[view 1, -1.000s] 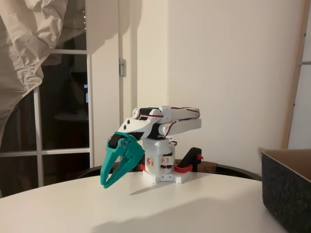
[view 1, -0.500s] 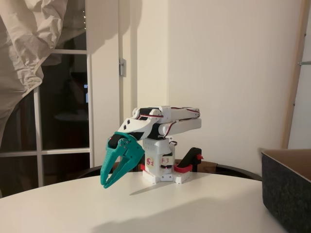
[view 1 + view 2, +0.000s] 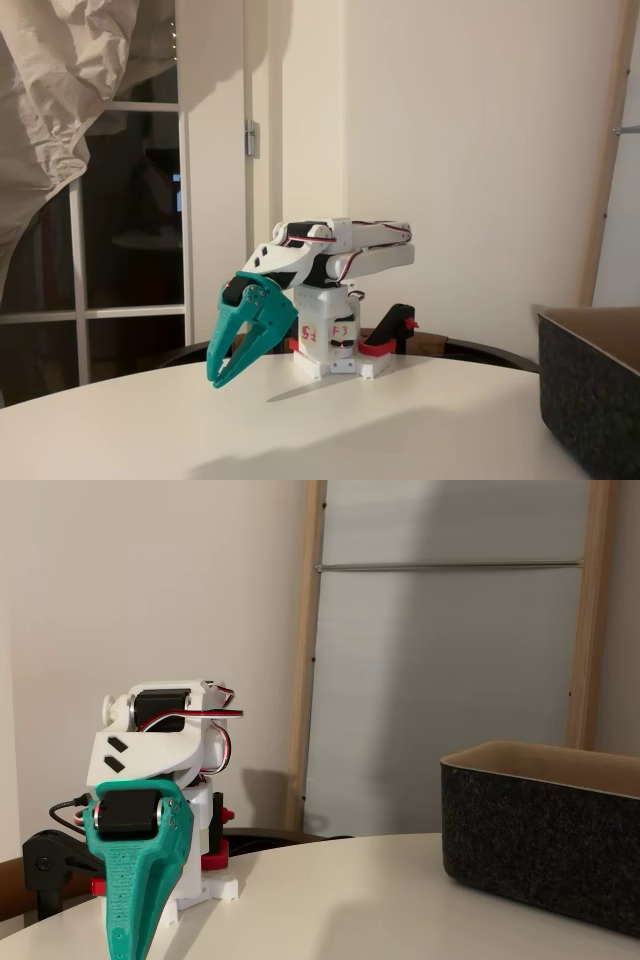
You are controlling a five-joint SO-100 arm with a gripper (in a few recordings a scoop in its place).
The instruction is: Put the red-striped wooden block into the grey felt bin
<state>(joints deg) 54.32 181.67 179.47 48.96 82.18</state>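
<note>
White round table (image 3: 420,430) is carrying the folded arm; its teal claw (image 3: 222,378) is slanting outward and down, fingers shut, grasping nothing. Grey felt bin (image 3: 545,830) is sitting well apart, at the right in both fixed views.

Pretty dim, warm-lit room. Plain cream wall (image 3: 480,150) behind a round white surface (image 3: 400,430). Upper left there's a crumpled pale curtain (image 3: 70,90) over a dark window (image 3: 130,230) with white frames. The other fixed view has a frosted panel (image 3: 440,660) between light wooden posts (image 3: 303,650).
</note>
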